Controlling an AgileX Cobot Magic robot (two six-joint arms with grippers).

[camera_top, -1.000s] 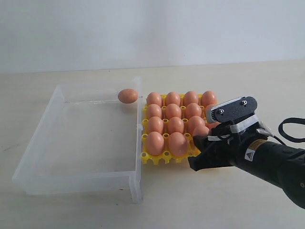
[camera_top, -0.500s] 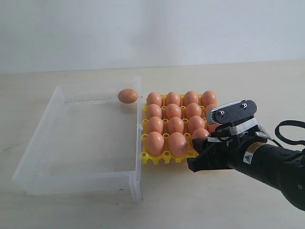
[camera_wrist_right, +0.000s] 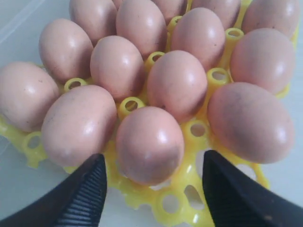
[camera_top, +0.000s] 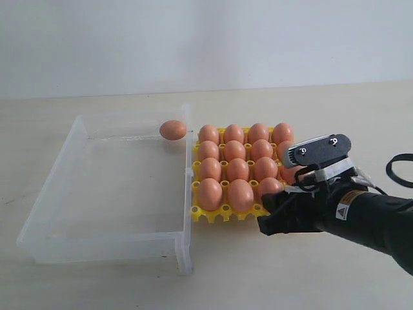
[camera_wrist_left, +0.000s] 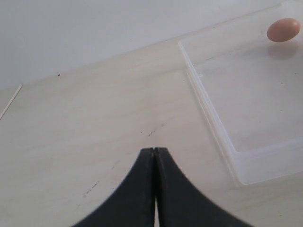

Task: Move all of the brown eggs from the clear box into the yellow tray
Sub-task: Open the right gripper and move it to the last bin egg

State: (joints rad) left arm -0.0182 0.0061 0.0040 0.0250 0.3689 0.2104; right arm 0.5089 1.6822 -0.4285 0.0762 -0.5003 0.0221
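Note:
The yellow tray [camera_top: 222, 215] holds several brown eggs [camera_top: 234, 169]. One more brown egg [camera_top: 173, 130] lies alone in the far right corner of the clear box [camera_top: 72, 143]. My right gripper [camera_top: 279, 208] hovers at the tray's front right edge, open. In the right wrist view a brown egg [camera_wrist_right: 149, 144] rests in a front cup of the yellow tray [camera_wrist_right: 189, 175], and my right gripper [camera_wrist_right: 154, 182] straddles it with a gap on both sides. My left gripper [camera_wrist_left: 155, 150] is shut and empty over bare table, away from the clear box [camera_wrist_left: 211, 116] and its egg [camera_wrist_left: 283, 30].
The clear box's right wall [camera_top: 188, 194] stands right against the tray's left side. A black cable loop [camera_top: 401, 169] hangs off the right arm. The left arm does not show in the exterior view.
My right gripper's jaws have spread wider and let go of the egg, which now sits in a front cup. The arm has sunk slightly and shifted a little to the right.

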